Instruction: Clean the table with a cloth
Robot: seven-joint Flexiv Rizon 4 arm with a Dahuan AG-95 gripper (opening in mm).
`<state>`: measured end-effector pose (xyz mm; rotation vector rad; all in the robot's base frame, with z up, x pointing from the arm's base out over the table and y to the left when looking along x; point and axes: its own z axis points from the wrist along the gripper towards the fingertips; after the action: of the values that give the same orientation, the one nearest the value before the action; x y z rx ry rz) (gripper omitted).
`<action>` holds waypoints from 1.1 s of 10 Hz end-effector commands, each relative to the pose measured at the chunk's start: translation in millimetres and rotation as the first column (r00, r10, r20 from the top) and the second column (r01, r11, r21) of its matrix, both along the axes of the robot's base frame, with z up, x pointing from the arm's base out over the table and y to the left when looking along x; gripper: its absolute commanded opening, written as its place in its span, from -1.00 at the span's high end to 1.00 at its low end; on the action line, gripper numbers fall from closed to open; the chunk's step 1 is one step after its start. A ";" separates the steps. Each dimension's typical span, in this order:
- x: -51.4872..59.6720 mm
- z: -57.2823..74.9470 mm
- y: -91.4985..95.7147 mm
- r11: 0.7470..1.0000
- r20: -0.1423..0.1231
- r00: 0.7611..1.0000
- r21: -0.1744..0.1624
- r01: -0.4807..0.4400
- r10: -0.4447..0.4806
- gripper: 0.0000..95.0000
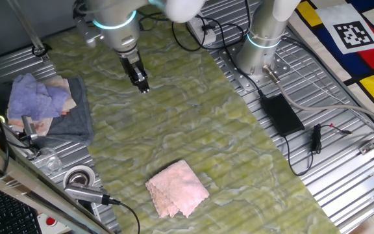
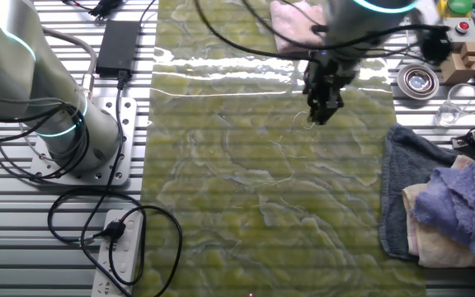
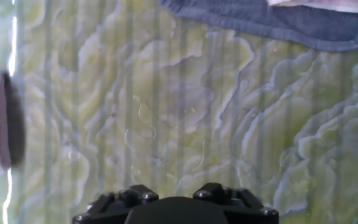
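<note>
Hovering above the middle of the table point(image 1: 174, 123), the end effector point(image 1: 141, 84) holds nothing, fingers seemingly together; the cloth point(image 1: 177, 188) lies well apart near one end; better to centre above it, spread wide, then descend straight.

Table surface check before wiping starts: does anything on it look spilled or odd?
Yes. Thin, curly, thread-like strands lie scattered on the table below the hand. The pink cloth lies folded, apart from them.
</note>
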<state>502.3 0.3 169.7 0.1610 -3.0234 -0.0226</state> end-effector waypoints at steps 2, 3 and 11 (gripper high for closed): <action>0.8 -7.5 -13.3 0.987 -0.009 0.989 -0.062 -0.151 0.150 1.00; 2.7 -10.4 -19.1 0.983 -0.008 0.985 -0.065 -0.171 0.171 1.00; 14.5 -14.6 6.2 0.980 -0.009 0.981 -0.043 -0.194 0.194 1.00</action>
<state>515.7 6.4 156.3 0.5954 -2.9586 0.0537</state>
